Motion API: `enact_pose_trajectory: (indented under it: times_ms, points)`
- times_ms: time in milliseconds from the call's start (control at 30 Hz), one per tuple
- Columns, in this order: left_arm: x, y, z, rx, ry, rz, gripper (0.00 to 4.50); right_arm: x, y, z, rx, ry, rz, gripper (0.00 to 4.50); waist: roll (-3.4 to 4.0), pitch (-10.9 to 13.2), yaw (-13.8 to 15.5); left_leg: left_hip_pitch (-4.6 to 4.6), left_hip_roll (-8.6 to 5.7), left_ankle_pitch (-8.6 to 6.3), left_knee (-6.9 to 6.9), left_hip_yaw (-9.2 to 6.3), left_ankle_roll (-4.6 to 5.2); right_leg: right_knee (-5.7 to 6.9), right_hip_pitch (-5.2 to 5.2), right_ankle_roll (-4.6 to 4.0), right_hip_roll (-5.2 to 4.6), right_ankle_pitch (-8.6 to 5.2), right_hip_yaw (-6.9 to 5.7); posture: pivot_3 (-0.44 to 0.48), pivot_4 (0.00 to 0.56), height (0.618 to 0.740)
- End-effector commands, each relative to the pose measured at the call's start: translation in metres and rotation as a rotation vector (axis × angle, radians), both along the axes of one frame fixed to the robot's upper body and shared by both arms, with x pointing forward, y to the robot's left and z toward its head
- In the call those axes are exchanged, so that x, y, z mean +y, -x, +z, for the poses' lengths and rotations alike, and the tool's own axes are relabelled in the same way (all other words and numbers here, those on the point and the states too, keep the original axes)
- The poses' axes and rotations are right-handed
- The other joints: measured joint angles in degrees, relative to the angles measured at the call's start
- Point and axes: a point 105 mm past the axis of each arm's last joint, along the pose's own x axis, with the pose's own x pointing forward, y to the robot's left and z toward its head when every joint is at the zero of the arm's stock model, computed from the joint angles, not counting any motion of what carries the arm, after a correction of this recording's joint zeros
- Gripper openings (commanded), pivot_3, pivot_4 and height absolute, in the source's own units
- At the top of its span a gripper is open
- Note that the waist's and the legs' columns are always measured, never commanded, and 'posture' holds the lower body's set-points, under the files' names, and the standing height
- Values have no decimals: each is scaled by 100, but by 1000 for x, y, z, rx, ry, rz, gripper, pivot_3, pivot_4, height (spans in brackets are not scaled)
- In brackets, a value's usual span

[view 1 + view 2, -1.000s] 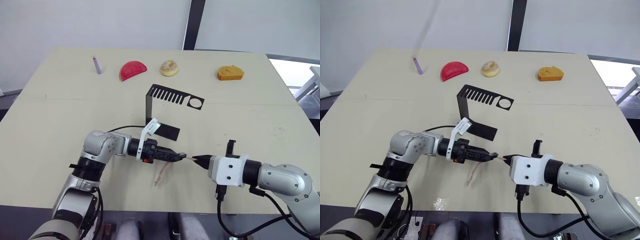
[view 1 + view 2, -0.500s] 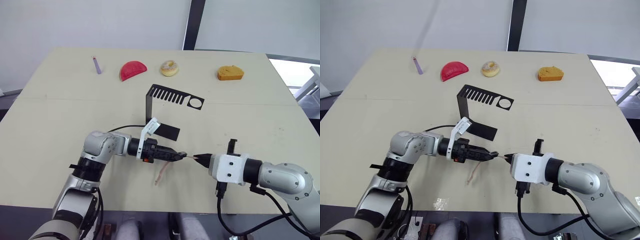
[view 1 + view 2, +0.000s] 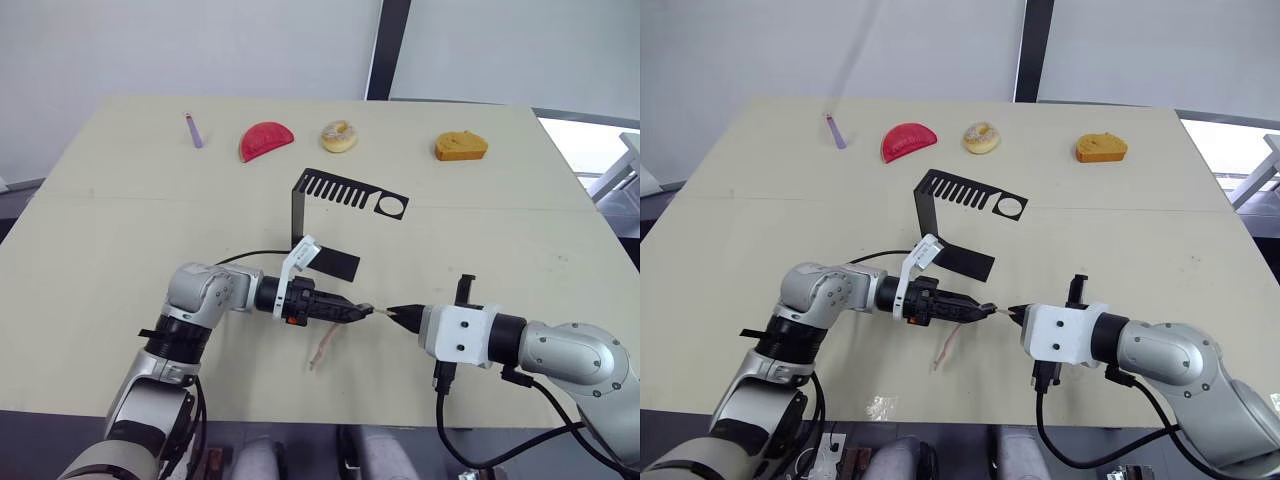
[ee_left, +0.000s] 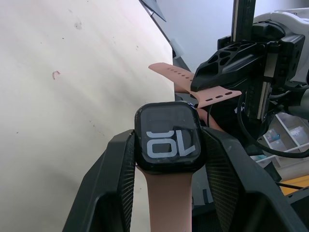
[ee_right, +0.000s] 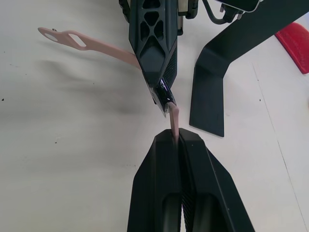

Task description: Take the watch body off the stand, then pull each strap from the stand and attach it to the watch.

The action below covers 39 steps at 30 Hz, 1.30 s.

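small black rounded-square watch body point(image 4: 167, 137) stays pinched in the left gripper point(image 3: 362, 311); right gripper point(image 3: 400, 315), clamping a pink-beige strap point(image 5: 174, 117), has edged slightly away.

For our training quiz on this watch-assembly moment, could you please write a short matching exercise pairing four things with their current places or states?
Things:
1. watch body
2. stand
3. second strap
4. purple stick

States:
A. at the table's far edge
B. pinched by the right gripper
C. held in the left gripper
D. slots bare, on the table

Pairs: 1-C, 2-D, 3-B, 4-A
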Motion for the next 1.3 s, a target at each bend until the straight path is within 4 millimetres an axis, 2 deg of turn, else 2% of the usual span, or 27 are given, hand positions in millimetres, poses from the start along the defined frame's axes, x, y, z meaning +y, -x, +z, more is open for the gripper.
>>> enact_pose_trajectory:
  times_ms: [33,1300]
  points:
    - [-2,2,9,-14,50,-24,1600,2,2,5,-26,3,19,0,0,0,-1,0,0,0,0,0,0,0,0,0,0,0,0,0,150,737]
    - [-3,1,18,3,78,-23,1600,2,1,12,-28,-8,5,0,0,0,0,1,0,0,1,0,0,2,0,0,0,0,0,0,150,737]
